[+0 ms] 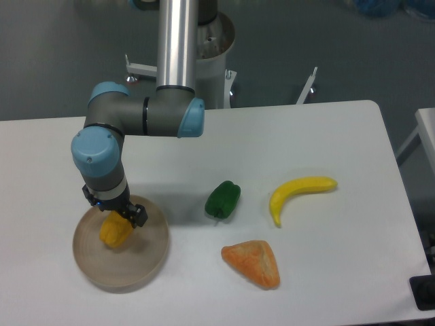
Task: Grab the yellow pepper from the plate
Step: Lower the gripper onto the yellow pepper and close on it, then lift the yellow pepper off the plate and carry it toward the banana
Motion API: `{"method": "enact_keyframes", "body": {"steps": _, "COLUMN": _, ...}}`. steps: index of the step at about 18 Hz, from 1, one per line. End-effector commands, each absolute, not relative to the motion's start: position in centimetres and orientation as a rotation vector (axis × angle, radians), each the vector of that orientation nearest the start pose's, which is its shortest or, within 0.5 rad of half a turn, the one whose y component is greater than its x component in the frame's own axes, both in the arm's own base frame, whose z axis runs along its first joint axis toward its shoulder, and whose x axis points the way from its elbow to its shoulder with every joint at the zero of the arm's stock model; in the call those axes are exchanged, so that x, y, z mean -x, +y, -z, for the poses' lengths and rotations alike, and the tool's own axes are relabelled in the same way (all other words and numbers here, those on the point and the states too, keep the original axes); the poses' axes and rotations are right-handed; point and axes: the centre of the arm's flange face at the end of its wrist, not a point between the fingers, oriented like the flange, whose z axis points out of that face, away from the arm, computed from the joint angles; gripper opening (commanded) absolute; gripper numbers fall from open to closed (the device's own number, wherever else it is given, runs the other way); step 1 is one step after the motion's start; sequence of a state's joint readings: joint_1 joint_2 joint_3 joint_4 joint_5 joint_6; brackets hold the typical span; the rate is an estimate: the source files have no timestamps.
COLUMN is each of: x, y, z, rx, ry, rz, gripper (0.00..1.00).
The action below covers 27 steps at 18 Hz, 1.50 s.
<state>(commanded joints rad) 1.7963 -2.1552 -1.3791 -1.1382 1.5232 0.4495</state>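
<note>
The yellow pepper (114, 233) is a small yellow-orange lump seen against the left part of the round beige plate (139, 268), at the table's front left. My gripper (120, 219) points down right over the pepper, its dark fingers (138, 215) on either side of the pepper's top. The wrist hides the fingertips, so I cannot tell whether they press on the pepper. I cannot tell if the pepper rests on the plate or is lifted off it.
A dark green pepper (223, 200) lies right of the plate. A yellow banana (298, 192) lies further right. An orange wedge-shaped food item (254, 263) lies at the front middle. The arm's base column (178, 41) stands at the back.
</note>
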Motion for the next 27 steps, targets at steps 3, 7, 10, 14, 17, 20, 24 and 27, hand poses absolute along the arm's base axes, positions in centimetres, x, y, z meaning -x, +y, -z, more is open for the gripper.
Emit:
{"method": "enact_keyframes", "body": {"steps": 3, "x": 2.3, "y": 71.4, "z": -27.4, "rx": 3.064, "ry": 0.349, "rz": 0.046, "gripper": 0.35}}
{"method": "enact_keyframes", "body": {"steps": 7, "x": 3.4, "y": 71.6, "z": -28.8, "rx": 3.040, "ry": 0.375, "rz": 0.020, "gripper": 0.34}}
{"method": "enact_keyframes", "body": {"steps": 10, "x": 6.8, "y": 71.3, "z": -31.3, "rx": 3.012, "ry": 0.365, "rz": -0.010, "gripper": 0.34}}
{"method": "enact_keyframes", "body": {"steps": 14, "x": 13.7, "y": 69.8, "z": -33.4, "rx": 2.983, "ry": 0.409, "rz": -0.047, "gripper": 0.34}}
{"method": "enact_keyframes", "body": {"steps": 17, "x": 19.5, "y": 68.1, "z": -34.6, "rx": 2.967, "ry": 0.449, "rz": -0.080, "gripper": 0.35}}
{"method": "enact_keyframes", "body": {"steps": 20, "x": 24.9, "y": 66.4, "z": -35.1, "rx": 2.955, "ry": 0.517, "rz": -0.110, "gripper": 0.35}}
{"method": "enact_keyframes", "body": {"steps": 24, "x": 30.0, "y": 65.2, "z": -35.7, "rx": 2.935, "ry": 0.582, "rz": -0.152, "gripper": 0.35}}
{"method": "enact_keyframes", "body": {"steps": 27, "x": 31.6, "y": 65.1, "z": -35.8, "rx": 2.926, "ry": 0.601, "rz": -0.166, "gripper": 0.35}}
